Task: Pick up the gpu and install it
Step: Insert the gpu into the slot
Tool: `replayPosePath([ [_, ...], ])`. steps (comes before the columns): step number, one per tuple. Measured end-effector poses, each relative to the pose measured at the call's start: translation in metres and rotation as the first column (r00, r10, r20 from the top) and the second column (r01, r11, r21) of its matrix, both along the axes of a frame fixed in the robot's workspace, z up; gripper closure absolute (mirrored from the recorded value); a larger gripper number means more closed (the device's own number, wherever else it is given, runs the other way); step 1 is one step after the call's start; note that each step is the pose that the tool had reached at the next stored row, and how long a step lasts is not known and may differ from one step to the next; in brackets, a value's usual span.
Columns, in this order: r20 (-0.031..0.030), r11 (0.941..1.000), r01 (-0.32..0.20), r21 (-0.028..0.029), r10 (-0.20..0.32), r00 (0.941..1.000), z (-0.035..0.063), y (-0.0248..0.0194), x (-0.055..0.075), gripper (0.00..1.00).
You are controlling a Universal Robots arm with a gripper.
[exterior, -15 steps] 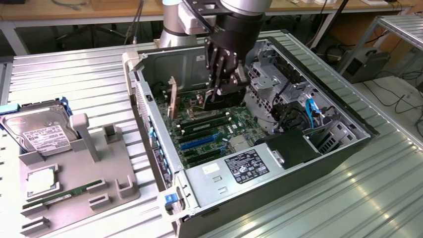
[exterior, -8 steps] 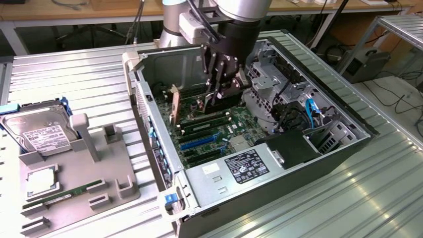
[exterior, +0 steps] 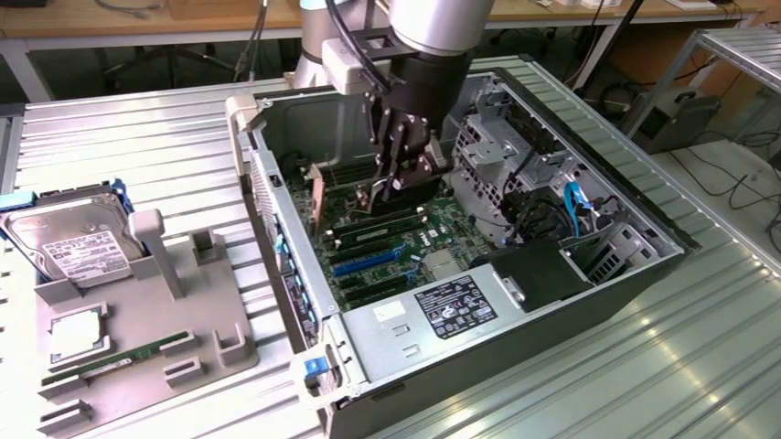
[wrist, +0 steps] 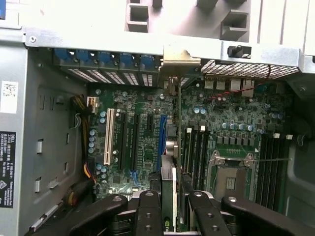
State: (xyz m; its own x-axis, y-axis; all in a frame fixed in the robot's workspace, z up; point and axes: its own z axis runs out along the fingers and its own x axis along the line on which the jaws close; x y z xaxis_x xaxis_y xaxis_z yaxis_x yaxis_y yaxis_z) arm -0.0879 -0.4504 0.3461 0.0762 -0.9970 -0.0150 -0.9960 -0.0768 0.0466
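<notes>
Robotics lab: open PC tower (exterior: 525,361) on ribbed metal bench (exterior: 159,137), cable-strewn desks (exterior: 61,23) behind.

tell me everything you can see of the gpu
The gpu is a thin flat card seen edge-on in the wrist view, standing upright over the motherboard inside the open pc case. Its metal end bracket sits at the case's rear wall. The gripper clamps it. Whether it is seated cannot be told.

Ribbed metal table (exterior: 146,137), open computer case (exterior: 488,370) lying on it, grey parts tray (exterior: 141,325) beside
</notes>
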Motion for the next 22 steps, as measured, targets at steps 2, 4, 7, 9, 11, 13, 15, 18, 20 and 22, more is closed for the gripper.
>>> replayPosePath([
  [2,0.0015,1.0,0.005,-0.0003,-0.005,1.0,-0.0028,0.0,-0.001,0.74],
  [4,0.0033,0.9999,0.012,-0.0005,-0.012,0.9999,-0.0054,0.0,-0.001,0.74],
  [7,0.0044,0.9999,0.016,-0.0005,-0.016,0.9999,-0.0099,-0.0005,-0.002,0.74],
  [9,0.0045,0.9999,0.016,-0.0006,-0.016,0.9999,-0.0131,-0.0011,-0.002,0.74],
  [11,0.0045,0.9999,0.016,-0.0014,-0.016,0.9999,-0.0174,-0.0023,-0.002,0.74],
  [13,0.0045,0.9999,0.016,-0.0016,-0.016,0.9999,-0.0202,-0.0026,-0.002,0.74],
  [15,0.0047,0.9999,0.016,-0.0016,-0.016,0.9999,-0.0236,-0.0026,-0.003,0.74],
  [18,0.0052,0.9999,0.017,-0.0017,-0.017,0.9998,-0.0285,-0.0027,-0.006,0.74],
  [20,0.0053,0.9998,0.018,-0.0017,-0.018,0.9998,-0.0322,-0.0028,-0.008,0.74],
  [22,0.0054,0.9998,0.018,-0.0016,-0.018,0.9998,-0.0358,-0.0036,-0.008,0.74],
])
